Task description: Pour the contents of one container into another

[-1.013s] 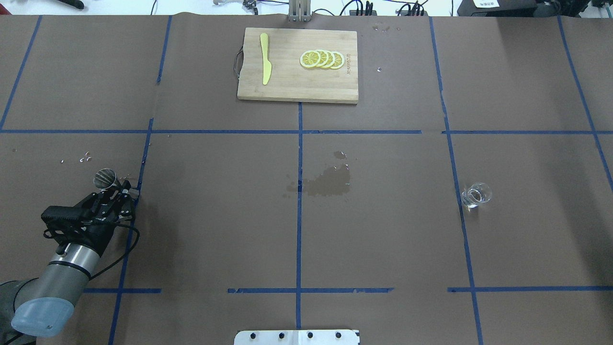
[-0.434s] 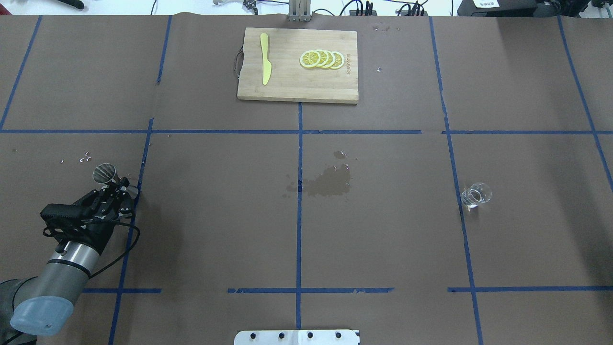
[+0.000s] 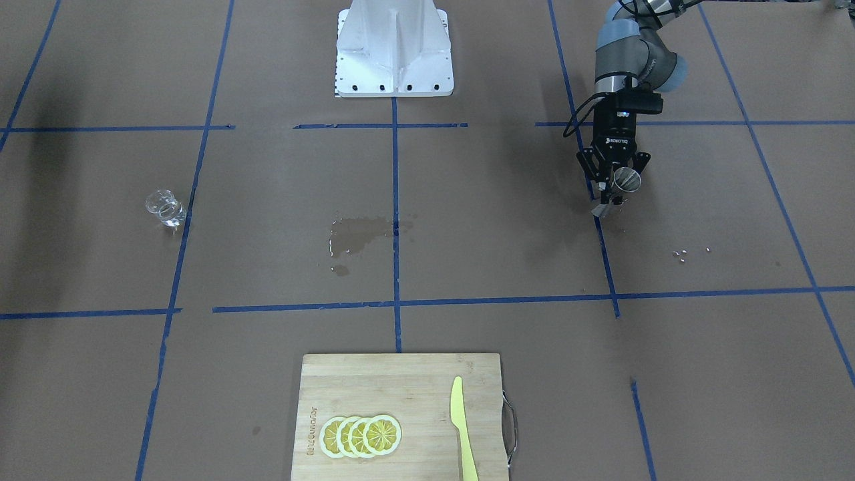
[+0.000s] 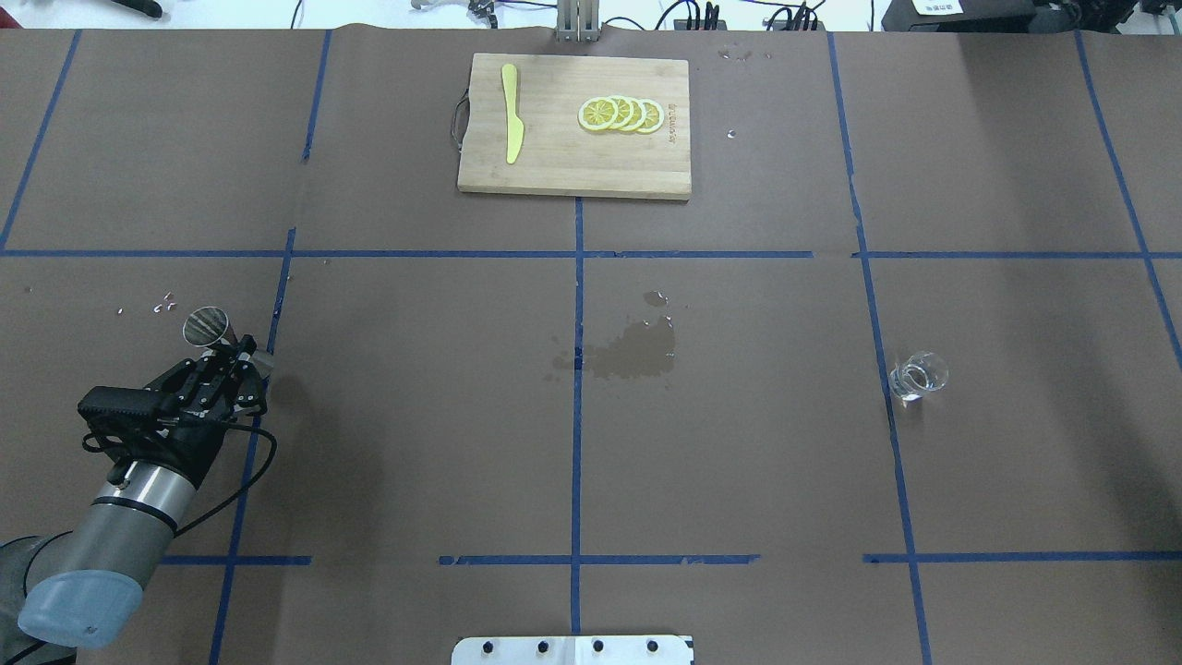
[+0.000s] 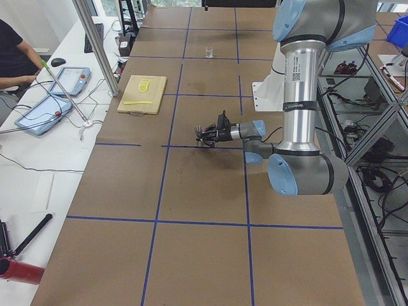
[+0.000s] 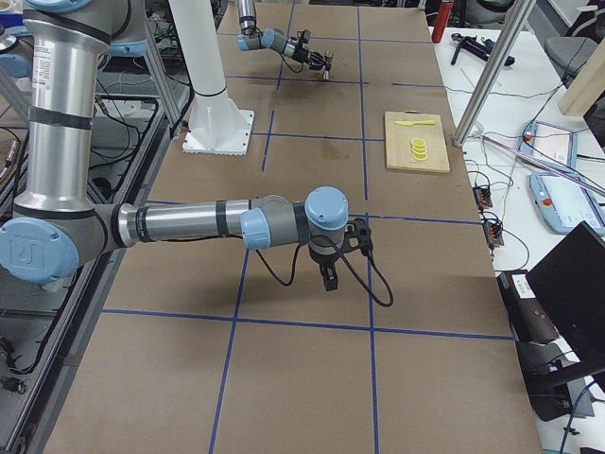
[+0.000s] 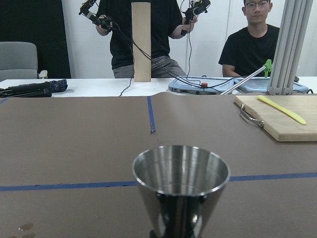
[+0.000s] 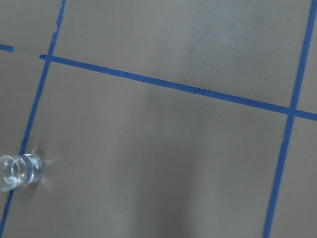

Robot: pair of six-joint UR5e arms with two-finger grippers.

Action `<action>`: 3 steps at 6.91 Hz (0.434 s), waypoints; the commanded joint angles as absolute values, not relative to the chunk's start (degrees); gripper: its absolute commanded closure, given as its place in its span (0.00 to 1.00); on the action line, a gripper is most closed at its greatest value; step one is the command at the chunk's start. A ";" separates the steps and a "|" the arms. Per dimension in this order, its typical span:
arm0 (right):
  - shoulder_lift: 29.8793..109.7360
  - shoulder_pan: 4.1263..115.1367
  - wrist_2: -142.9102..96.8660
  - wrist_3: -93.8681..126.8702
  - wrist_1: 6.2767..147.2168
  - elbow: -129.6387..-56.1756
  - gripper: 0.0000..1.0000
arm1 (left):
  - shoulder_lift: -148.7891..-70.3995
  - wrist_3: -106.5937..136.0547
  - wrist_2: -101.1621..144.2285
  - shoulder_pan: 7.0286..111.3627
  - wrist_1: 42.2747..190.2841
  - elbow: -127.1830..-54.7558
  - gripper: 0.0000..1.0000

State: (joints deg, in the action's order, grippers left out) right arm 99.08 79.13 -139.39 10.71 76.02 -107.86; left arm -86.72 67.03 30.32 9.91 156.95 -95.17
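**Front-facing view:** the left gripper (image 3: 610,190) pinches the jigger (image 3: 621,182) at its waist, on the robot's left side of the surface (image 3: 467,200). The glass (image 3: 165,208) stands free, well apart on the other side, and a wet patch (image 3: 361,234) lies between them. The jigger is probably light, stiff and smooth. The waist is the safe hold, since the cones stop it sliding either way.

**Overhead view:** there is wide bare room between the jigger (image 4: 206,325) and the glass (image 4: 918,374). The board (image 4: 574,166) sits near the far edge, out of the way.

**Left view:** the gripper (image 5: 205,134) is low, near the surface.

**Right view:** the right gripper (image 6: 329,276) points down over the surface. It is spread open.

**Left wrist view:** the jigger (image 7: 181,183) sits upright with its mouth level, and no liquid shows inside.

**Right wrist view:** the glass (image 8: 20,171) rests on a tape line (image 8: 34,114) at the lower left. It looks slick and breakable, with a heavy base. It is best gripped around the wall, gently. Its contents are unclear.
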 commanded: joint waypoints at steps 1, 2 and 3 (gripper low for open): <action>100.63 67.83 -131.72 38.96 51.02 -108.63 0.00 | -86.92 66.97 30.50 9.84 157.84 -95.98 1.00; 102.29 60.46 -123.22 48.86 41.14 -108.89 0.00 | -87.18 66.97 30.59 9.84 157.85 -95.89 1.00; 103.44 54.38 -117.13 55.48 36.78 -110.38 0.00 | -87.45 66.97 30.59 9.76 157.85 -95.89 1.00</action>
State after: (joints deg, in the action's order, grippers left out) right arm 101.88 62.39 -125.31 44.90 45.30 -109.10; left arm -87.14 66.98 30.54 9.82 157.76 -95.86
